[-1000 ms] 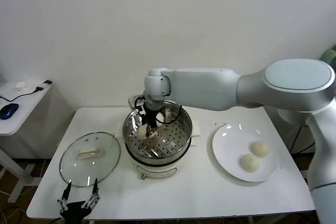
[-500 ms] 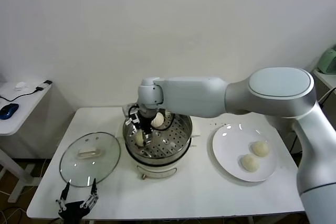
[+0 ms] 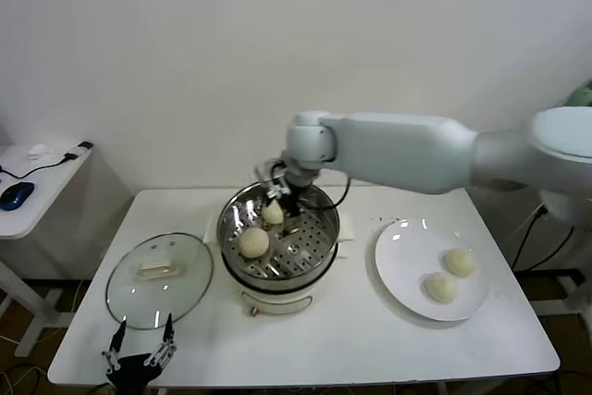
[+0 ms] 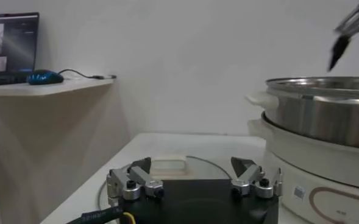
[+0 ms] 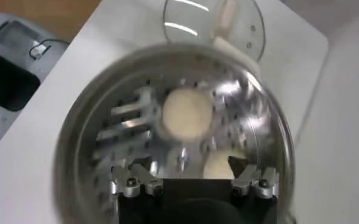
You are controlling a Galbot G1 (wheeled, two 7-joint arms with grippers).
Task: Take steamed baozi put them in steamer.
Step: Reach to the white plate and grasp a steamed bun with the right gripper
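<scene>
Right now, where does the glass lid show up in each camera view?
Head view: glass lid flat on the table, left of the steamer.
Left wrist view: lid lies just beyond the left gripper, beside the steamer.
Right wrist view: lid beyond the steamer's far rim.
Shared landmark: the steamer.

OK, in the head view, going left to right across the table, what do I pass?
Glass lid → steamer holding two baozi → white plate with two baozi.
</scene>
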